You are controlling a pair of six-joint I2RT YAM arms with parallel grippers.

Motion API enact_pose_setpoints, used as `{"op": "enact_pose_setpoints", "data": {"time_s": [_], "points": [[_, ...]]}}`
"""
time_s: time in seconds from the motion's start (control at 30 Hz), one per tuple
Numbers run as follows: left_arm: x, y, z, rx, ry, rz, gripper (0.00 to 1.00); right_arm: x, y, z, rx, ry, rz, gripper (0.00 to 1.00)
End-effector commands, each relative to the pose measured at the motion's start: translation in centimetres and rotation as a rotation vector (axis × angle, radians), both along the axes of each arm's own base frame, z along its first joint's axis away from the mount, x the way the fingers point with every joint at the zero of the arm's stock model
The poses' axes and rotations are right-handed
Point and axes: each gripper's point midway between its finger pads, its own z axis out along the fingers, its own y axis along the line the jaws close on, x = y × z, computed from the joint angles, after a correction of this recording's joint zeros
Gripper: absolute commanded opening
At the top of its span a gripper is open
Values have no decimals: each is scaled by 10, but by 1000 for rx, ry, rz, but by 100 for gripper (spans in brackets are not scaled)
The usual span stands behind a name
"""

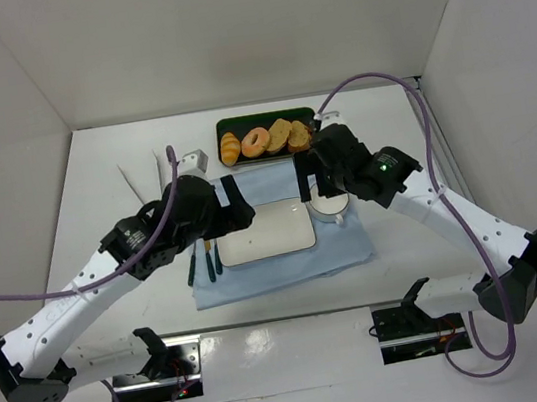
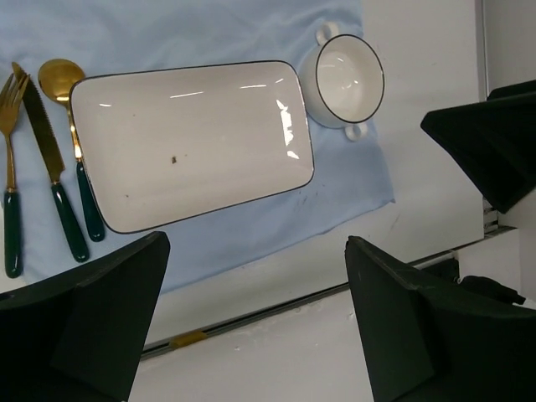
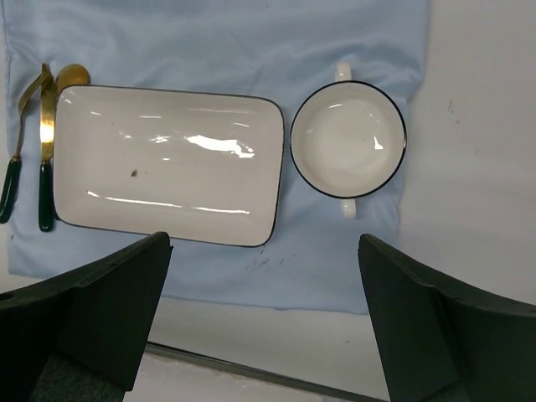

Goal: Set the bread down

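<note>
The bread (image 1: 230, 147), a small golden ridged roll, lies at the left end of a dark tray (image 1: 264, 119) at the back, beside a bagel (image 1: 257, 141) and toast slices (image 1: 289, 135). It does not show in the wrist views. My left gripper (image 1: 236, 206) is open and empty above the left side of the white rectangular plate (image 1: 273, 233). My right gripper (image 1: 309, 177) is open and empty above the white bowl (image 1: 331, 210), just in front of the tray. In the wrist views both the left gripper (image 2: 258, 243) and the right gripper (image 3: 265, 239) hold nothing.
The plate (image 2: 184, 142) (image 3: 167, 167) and the two-handled bowl (image 2: 349, 79) (image 3: 347, 138) sit on a light blue cloth (image 1: 289, 269). Gold and green cutlery (image 1: 203, 261) (image 2: 52, 176) lies left of the plate. White walls enclose the table.
</note>
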Motion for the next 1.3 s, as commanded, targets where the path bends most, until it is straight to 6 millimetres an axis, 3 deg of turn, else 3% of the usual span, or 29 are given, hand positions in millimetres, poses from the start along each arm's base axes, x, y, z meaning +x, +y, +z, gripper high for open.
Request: {"op": "enact_pose_setpoints", "data": {"time_s": [0.0, 0.13, 0.2, 0.27, 0.47, 0.6, 0.8, 0.9, 1.13, 1.27], "points": [[3, 2, 37, -63, -115, 1, 100, 12, -2, 29, 42, -120, -42, 100], [7, 6, 33, 7, -212, -61, 100, 12, 0, 40, 99, -206, -11, 100], [12, 22, 21, 80, -264, -33, 98, 14, 4, 48, 155, -243, -28, 100], [21, 32, 22, 92, -321, -2, 98, 18, 4, 52, 199, -249, -80, 100], [55, 72, -13, 236, -234, 102, 100, 36, 11, 35, 198, -209, -169, 100], [81, 97, -20, 357, -220, 187, 100, 42, 27, 24, 179, -147, -128, 100], [113, 155, -53, 430, -96, 365, 100, 50, 49, 31, 203, -167, -24, 100], [126, 176, -64, 407, -64, 437, 100, 57, 53, 25, 191, -155, -3, 100], [141, 185, -83, 335, -84, 374, 100, 61, 52, 18, 141, -137, 22, 100], [143, 190, -108, 294, -41, 355, 100, 70, 43, 17, 133, -148, 24, 100]]}}
